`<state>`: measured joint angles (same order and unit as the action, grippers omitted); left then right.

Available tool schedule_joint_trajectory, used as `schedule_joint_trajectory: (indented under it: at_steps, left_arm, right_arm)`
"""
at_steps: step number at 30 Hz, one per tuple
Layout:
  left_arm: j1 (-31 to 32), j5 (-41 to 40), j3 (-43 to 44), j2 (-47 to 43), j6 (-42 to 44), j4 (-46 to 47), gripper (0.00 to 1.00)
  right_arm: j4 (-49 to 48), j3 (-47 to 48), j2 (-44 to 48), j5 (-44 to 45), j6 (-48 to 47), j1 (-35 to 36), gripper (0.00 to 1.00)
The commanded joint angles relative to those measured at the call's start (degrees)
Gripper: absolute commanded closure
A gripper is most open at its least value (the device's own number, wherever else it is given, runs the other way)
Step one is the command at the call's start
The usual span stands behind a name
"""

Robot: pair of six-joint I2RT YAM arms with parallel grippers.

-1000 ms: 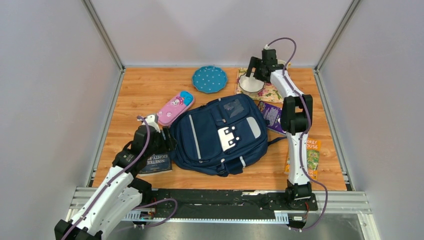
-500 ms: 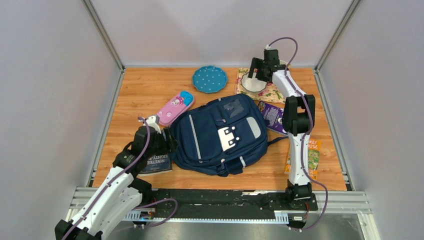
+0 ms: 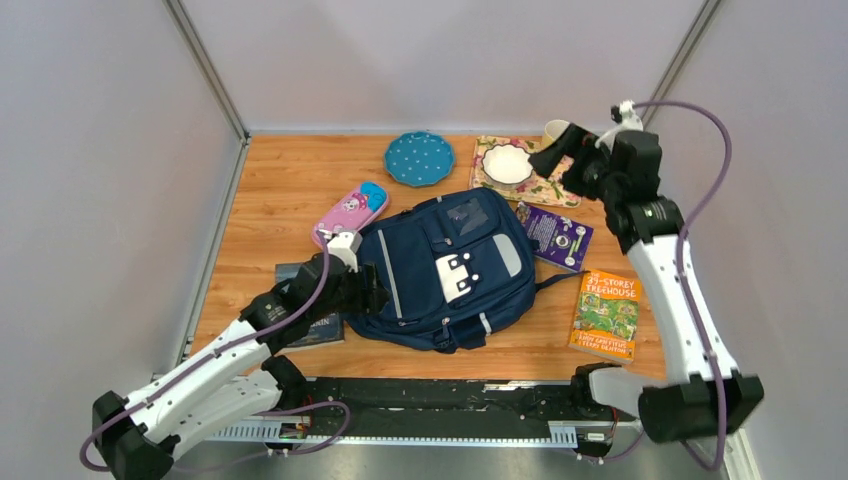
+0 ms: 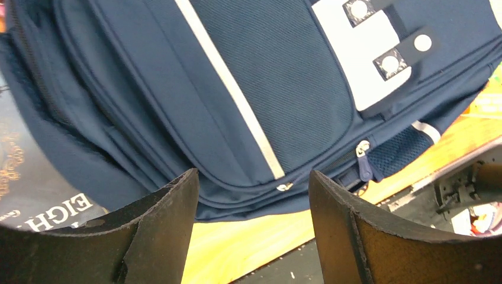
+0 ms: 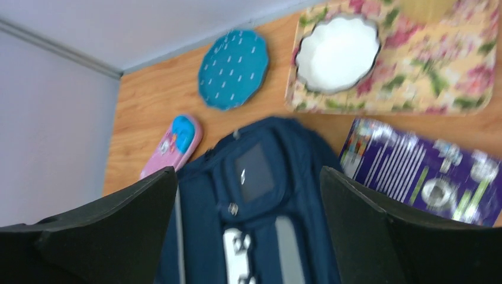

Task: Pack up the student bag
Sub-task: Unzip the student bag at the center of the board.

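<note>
The bag [image 3: 445, 270] lies flat in the middle of the surface [image 3: 270, 190], front side up, and its zips look shut as far as I can tell. The left fingers [image 3: 368, 290] sit at its left edge, spread apart with nothing in them, over a dark book [image 3: 318, 330]. A pink case [image 3: 350, 212] is just off the bag's far-left corner, and a purple box [image 3: 553, 235] is just beside its right. The right fingers [image 3: 553, 155] are wide apart too, empty, raised near the floral mat [image 3: 545, 187].

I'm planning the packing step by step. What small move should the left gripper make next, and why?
Probably ease the left gripper toward the zip pull near the bottom edge of the backpack. Its jaws stand open just over the backpack's side, holding nothing. Every pocket in view looks zipped shut, so nothing can go in until one is opened.
</note>
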<state>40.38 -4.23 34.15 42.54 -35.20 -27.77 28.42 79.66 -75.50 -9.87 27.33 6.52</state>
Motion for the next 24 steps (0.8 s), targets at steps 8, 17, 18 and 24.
schedule_joint_trajectory:
  at_steps: [8, 17, 18, 24]
  left_arm:
    - [6.4, 5.4, 11.0, 10.8, -8.2, -5.9, 0.25]
    - [13.4, 2.4, -0.2, 0.9, -12.5, -2.4, 0.26]
    - [14.6, 1.4, -0.7, 1.0, -12.4, -2.5, 0.27]
    - [23.7, -2.7, -2.0, 5.8, -12.9, 1.2, 0.28]
  right_arm:
    - [31.2, -19.3, 23.5, -5.9, 16.2, 9.6, 0.07]
    - [24.6, -44.6, 46.8, -10.7, 29.0, 17.5, 0.04]
    - [22.7, -45.2, 46.1, -9.6, 29.1, 18.4, 0.04]
    - [10.7, -47.8, 37.5, -4.6, 32.5, 28.2, 0.03]
